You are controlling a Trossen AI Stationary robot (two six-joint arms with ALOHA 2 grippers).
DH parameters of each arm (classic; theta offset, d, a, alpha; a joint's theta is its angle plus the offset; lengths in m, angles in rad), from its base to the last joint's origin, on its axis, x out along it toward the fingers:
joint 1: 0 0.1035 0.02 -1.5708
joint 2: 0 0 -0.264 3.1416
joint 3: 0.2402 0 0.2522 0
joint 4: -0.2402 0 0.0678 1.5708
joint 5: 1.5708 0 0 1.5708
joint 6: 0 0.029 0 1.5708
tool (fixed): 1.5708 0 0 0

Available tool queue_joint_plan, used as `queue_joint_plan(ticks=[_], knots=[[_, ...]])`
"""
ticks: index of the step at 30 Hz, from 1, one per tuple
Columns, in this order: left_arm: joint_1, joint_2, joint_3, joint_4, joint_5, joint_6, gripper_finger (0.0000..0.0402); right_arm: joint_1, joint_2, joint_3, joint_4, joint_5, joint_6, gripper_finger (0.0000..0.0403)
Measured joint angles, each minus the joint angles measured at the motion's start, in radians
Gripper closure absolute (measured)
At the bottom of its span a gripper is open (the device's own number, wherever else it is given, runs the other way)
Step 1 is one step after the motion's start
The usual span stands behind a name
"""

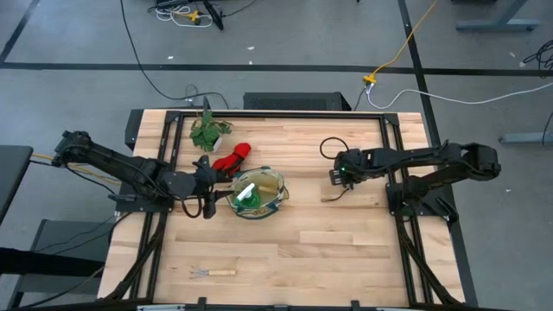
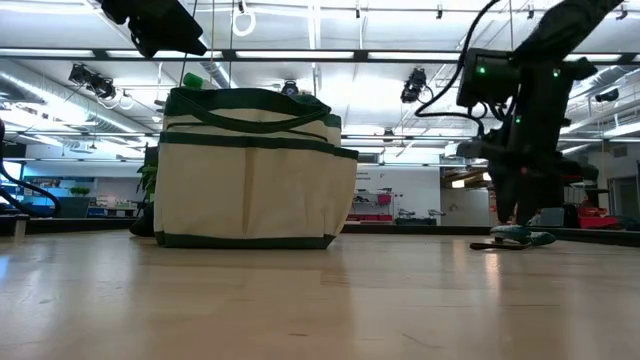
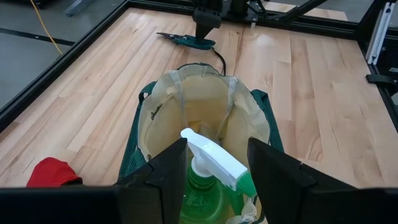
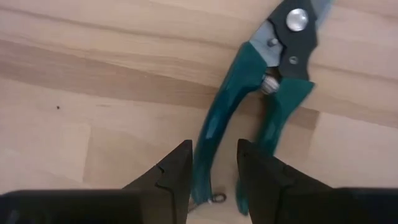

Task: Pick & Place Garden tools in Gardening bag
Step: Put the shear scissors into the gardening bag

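Note:
The beige gardening bag [image 1: 268, 197] with green trim stands open on the table's middle. The green spray bottle [image 3: 208, 177] with a white head stands inside it. My left gripper [image 3: 217, 163] is open above the bag's left rim, its fingers on either side of the bottle's head and apart from it. The teal-handled pruning shears [image 4: 261, 93] lie flat on the table at the right. My right gripper [image 4: 213, 155] is open and low over them, pointing down, with one handle between its fingers. Red gloves [image 1: 232, 159] lie left of the bag. A wooden-handled fork [image 1: 212, 273] lies near the front edge.
A leafy green plant bunch [image 1: 208, 131] lies at the far left, behind the gloves. Black frame rails [image 1: 393, 155] run along the table's sides. Bare wood lies between the bag and the shears and across the front [image 1: 328, 259].

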Motion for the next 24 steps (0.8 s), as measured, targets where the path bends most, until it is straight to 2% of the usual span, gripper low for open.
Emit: queue_joint_plan(ticks=[5, 24], knots=[[0.000, 0.000, 0.000, 0.000, 0.000, 0.000, 0.0228, -0.016, 0.000, -0.058, 0.112, -0.007, -0.002, 0.0277], [0.000, 0.000, 0.000, 0.000, 0.000, 0.000, 0.0228, -0.022, -0.002, -0.145, 0.215, 0.008, -0.004, 0.0277]])
